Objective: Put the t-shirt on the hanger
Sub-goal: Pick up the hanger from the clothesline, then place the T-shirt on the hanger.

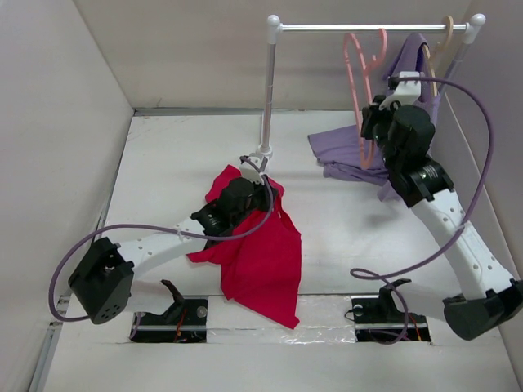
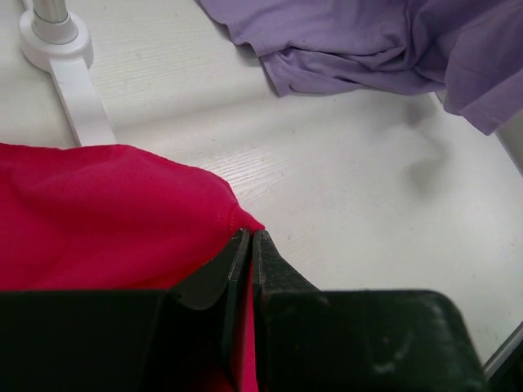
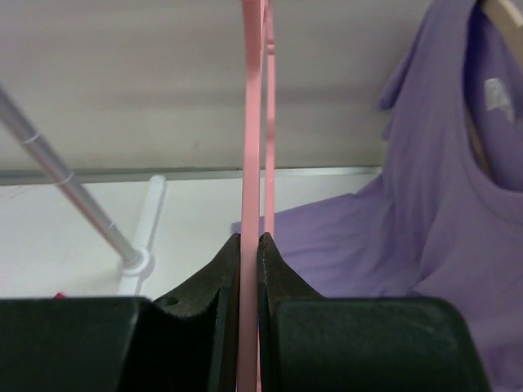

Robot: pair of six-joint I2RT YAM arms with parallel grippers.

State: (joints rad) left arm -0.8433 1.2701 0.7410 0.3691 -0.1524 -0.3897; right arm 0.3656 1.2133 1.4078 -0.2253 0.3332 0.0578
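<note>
Right, status: left gripper has its fingers pressed together with a fold of the t-shirt pinched between them. Red cloth shows in the slit between the pads, and the hem edge sits right at the fingertips. Most of the shirt is bunched to the left of that gripper and under it. From the top camera the rest drapes back toward the arm bases across the table, rumpled. Ahead-left of the left gripper is the white foot of the rack post, clear of the cloth in the wrist view. Ahead-right, well apart from the fingertips, the lower part of a lilac garment lies heaped on the table. Right gripper is up at the rack, fingers clamped on the hanger. The thin pink bar runs straight up from between the fingertips, with a second pink bar just behind it. The hanger is off the rail, held up by the gripper. To the right of the right gripper the lilac garment hangs on a beige hanger, near the fingers but not touching them. Down-left of it the rack post slants to its foot. T-shirt and hanger are well apart, one at each gripper.
</note>
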